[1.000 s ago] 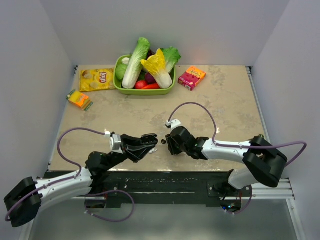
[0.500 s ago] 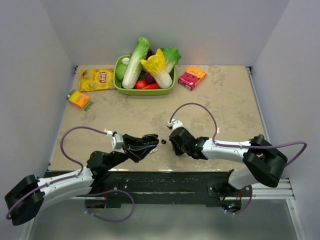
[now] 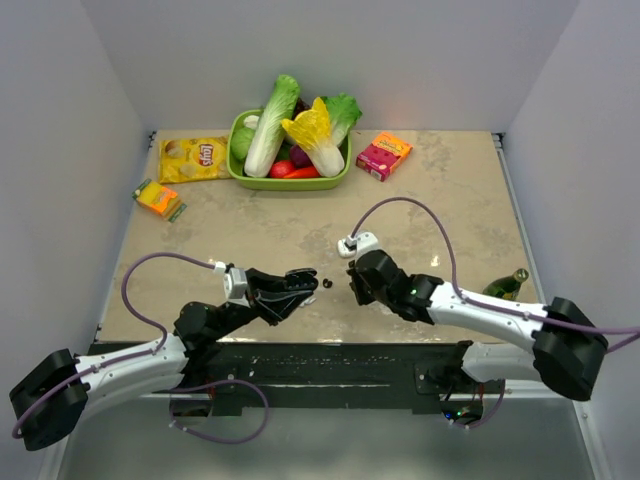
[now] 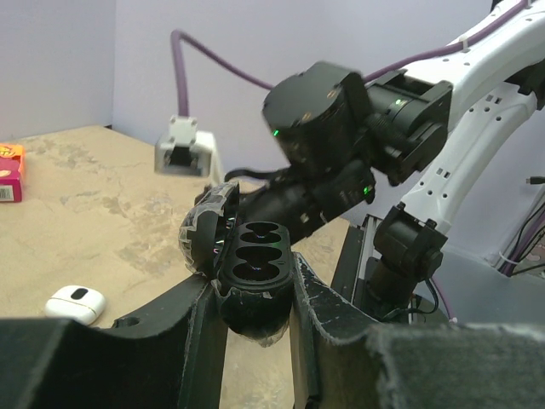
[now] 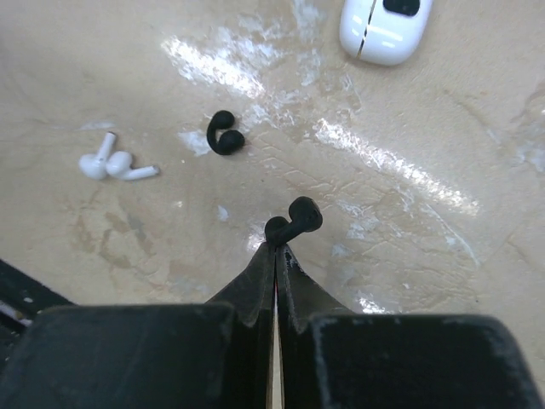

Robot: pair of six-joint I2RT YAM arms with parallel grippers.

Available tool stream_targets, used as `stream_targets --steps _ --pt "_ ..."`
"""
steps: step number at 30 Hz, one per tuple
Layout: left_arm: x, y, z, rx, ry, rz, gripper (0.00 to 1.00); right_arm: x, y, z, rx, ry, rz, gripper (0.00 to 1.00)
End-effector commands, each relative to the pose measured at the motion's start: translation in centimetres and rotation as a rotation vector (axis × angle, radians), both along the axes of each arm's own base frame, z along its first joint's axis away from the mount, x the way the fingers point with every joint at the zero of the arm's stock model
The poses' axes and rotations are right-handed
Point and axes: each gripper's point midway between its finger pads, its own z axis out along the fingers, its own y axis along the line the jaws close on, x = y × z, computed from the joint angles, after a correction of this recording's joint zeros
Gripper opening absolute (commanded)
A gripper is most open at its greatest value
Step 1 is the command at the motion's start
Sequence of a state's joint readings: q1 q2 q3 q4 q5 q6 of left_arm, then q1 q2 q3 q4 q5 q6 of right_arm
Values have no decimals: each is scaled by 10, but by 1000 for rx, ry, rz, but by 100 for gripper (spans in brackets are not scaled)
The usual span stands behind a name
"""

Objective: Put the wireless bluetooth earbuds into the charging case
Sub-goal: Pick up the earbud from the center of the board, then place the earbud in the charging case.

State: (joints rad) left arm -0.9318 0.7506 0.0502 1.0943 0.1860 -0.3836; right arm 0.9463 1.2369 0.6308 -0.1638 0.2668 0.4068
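Note:
My left gripper [image 4: 253,290] is shut on a black charging case [image 4: 255,256], lid open, its empty earbud slots facing up; it also shows in the top view [image 3: 300,281]. My right gripper [image 5: 275,247] is shut on a black earbud [image 5: 292,220], pinched at the fingertips above the tabletop. The right gripper [image 3: 358,290] is just right of the held case. A second black earbud [image 5: 223,133] lies on the table between the grippers [image 3: 327,283]. A small closed white case with a dark spot [image 5: 385,27] lies on the table, also in the left wrist view [image 4: 75,303].
A pair of white earbuds [image 5: 115,162] lies near the loose black earbud. A green bottle [image 3: 505,284] lies at the right by the right arm. A green basket [image 3: 238,170] of vegetables, a chips bag [image 3: 192,158], a pink box [image 3: 384,155] and an orange pack [image 3: 158,199] are at the back.
My right arm has swung its elbow to the right and its gripper has drawn slightly back from the left gripper, uncovering the green bottle. The left arm has barely moved.

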Motion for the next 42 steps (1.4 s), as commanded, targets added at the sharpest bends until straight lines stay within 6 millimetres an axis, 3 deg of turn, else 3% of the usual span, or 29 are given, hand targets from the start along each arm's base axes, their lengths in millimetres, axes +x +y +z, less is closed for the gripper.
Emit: stream_targets --steps 1,4,6,8,10,11,13,14,15,18,25,28,36,42 --pt "-18 19 -85 120 89 -13 0 3 -3 43 36 -74 25 0" --pt "-18 19 -85 121 89 -15 0 -11 10 60 90 -81 161 0" --pt "-18 18 -85 119 94 -18 0 -29 26 82 193 -89 292 0" --pt "-18 19 -85 115 104 -20 0 -32 27 106 217 -136 327 0" --pt "-17 19 -85 108 120 -14 0 -48 30 116 217 -123 408 0" --pt "-16 20 -85 103 126 -11 0 -50 33 132 212 -154 443 0" --pt "-13 22 -85 98 139 -3 0 -68 33 134 161 -125 525 0" --pt "-13 22 -85 96 144 -3 0 -71 35 148 151 -153 565 0" --pt "-12 23 -85 93 144 -1 0 -83 33 142 102 -126 605 0" --pt "-13 21 -84 95 148 -18 0 -95 31 156 50 -153 671 0" --pt "-16 18 -88 109 181 -63 0 -102 14 187 -19 -224 735 0" --pt "-22 13 -86 125 168 -118 0 -107 13 190 -40 -243 795 0" --pt "-62 -5 -66 127 88 -400 0 -144 35 201 63 -239 1001 0" --pt "-85 -8 -54 101 43 -553 0 -153 45 192 74 -196 1070 0"
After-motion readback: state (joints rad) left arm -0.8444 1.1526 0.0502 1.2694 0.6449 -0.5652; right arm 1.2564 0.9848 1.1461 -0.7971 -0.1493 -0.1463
